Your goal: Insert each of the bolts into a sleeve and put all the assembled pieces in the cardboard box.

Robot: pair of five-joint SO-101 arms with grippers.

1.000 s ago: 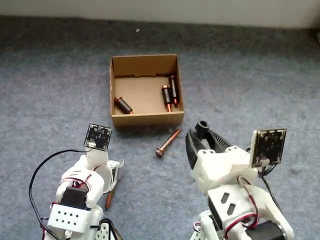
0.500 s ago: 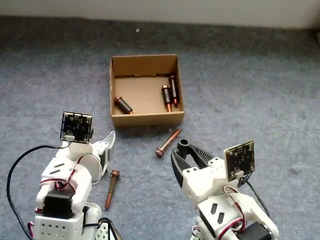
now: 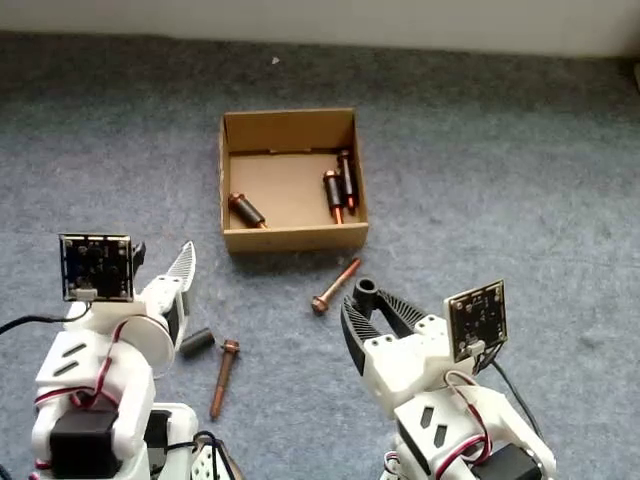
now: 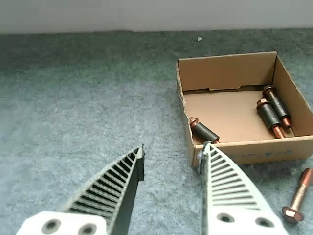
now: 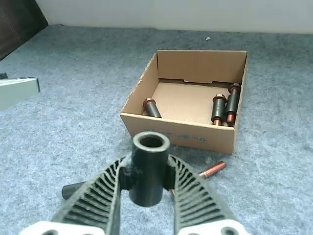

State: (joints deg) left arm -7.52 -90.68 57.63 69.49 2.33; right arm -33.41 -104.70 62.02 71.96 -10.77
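Clamping a seemingly upright sleeve [image 5: 148, 182] sits the right gripper [image 5: 147, 163]; the left gripper [image 4: 173, 148] gapes wide, empty.

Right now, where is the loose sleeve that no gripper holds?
In the high view the loose sleeve lies beside the left arm, just left of a bare bolt, nearer the arms than the cardboard box.
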